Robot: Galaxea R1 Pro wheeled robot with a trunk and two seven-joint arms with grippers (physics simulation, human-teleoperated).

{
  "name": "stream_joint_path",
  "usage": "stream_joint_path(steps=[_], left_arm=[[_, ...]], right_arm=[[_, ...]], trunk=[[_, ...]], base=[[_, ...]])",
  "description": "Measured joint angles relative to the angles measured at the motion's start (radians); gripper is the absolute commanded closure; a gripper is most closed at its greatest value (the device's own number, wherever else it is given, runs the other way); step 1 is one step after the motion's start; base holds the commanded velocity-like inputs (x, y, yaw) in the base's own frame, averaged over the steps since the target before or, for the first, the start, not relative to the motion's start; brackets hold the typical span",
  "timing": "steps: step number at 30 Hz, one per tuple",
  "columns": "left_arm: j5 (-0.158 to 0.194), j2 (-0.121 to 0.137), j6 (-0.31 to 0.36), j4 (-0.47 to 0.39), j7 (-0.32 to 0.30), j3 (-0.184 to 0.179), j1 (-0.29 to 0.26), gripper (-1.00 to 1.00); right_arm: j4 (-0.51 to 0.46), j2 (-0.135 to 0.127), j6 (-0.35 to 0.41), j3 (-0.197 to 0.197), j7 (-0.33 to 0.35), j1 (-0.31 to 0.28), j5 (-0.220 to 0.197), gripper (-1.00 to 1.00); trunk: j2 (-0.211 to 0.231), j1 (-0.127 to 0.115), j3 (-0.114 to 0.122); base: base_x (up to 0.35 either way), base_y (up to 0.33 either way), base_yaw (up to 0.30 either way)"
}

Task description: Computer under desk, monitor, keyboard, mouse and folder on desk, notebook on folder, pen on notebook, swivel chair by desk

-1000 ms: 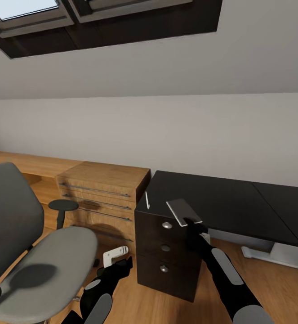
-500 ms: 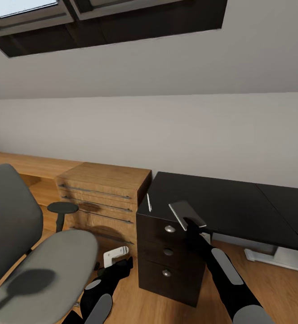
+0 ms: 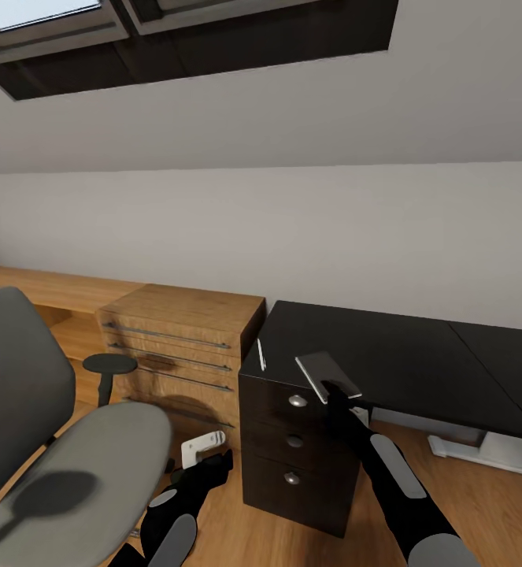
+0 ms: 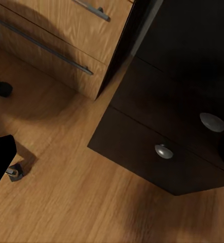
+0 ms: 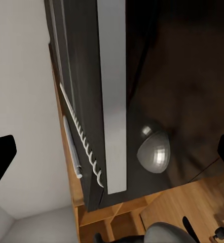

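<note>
Head view first. Right gripper (image 3: 341,391) reaches up to the front corner of the desk (image 3: 402,354), just over the black drawers (image 3: 292,441). The notebook (image 3: 327,376) lies on that corner and pokes out past the front edge, right above the gripper. The pen (image 3: 260,354) lies on the black top near it, by the side next to the wood cabinet (image 3: 182,331). The left gripper (image 3: 211,463) hangs low by the floor (image 3: 481,496), between the swivel chair (image 3: 72,457) and the drawers. I cannot tell if it is open or closed.

Left wrist view next. It looks down at the drawers (image 4: 157,126), a round knob (image 4: 163,151), the wood cabinet (image 4: 56,40), the floor (image 4: 66,202) and two chair wheels (image 4: 14,172). This arm has no job right now, I think, so it should stay low and out of the way.

Right wrist view last. The notebook (image 5: 112,101) runs between the two fingers (image 5: 0,159), which stand wide apart and are not squeezing it. Its wire spine sits on the pen's (image 5: 71,147) side.

The step looks like picking up the notebook. To do it well, I would slide the fingers over the part that pokes out, one above and one below. Then close softly and lift straight up. Keep clear of the pen so it does not roll off. Do not bump the knob (image 5: 153,152).
</note>
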Motion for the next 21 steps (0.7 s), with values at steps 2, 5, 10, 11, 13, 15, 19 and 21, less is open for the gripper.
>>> stream_joint_path(steps=[2,5,10,11,13,15,19,21], left_arm=[[0.0,0.0,0.0,0.0,0.0,0.0,0.0,-1.0],[0.0,0.0,-0.001,0.0,0.0,0.0,0.0,-1.0],[0.0,0.0,-0.002,0.002,0.0,0.0,0.0,-1.0],[0.0,0.0,-0.002,0.002,0.0,0.0,0.0,-1.0],[0.0,0.0,-0.002,0.002,0.0,0.0,0.0,-1.0],[0.0,0.0,-0.002,0.002,0.0,0.0,0.0,-1.0],[0.0,0.0,-0.002,0.002,0.0,0.0,0.0,-1.0],[0.0,0.0,-0.002,0.003,0.0,0.0,0.0,-1.0]], right_arm=[[0.0,0.0,0.0,0.0,0.0,0.0,0.0,-1.0],[0.0,0.0,0.0,0.0,0.0,0.0,0.0,-1.0],[0.0,0.0,0.0,0.0,0.0,0.0,0.0,-1.0],[0.0,0.0,0.0,0.0,0.0,0.0,0.0,-1.0],[0.0,0.0,0.0,0.0,0.0,0.0,0.0,-1.0],[0.0,0.0,0.0,0.0,0.0,0.0,0.0,-1.0],[0.0,0.0,0.001,-0.001,-0.001,0.0,0.0,-1.0],[0.0,0.0,0.001,0.0,-0.001,0.0,0.0,-1.0]], trunk=[[0.0,0.0,0.0],[0.0,0.0,0.0],[0.0,0.0,0.0],[0.0,0.0,0.0],[0.0,0.0,0.0],[0.0,0.0,0.0],[0.0,0.0,0.0],[0.0,0.0,0.0]], base=[[0.0,0.0,0.0],[0.06,0.0,0.0],[0.043,0.0,0.0],[0.019,0.0,0.0],[0.011,0.0,0.0],[0.007,0.0,0.0],[0.003,0.0,0.0],[0.0,0.0,0.0]])
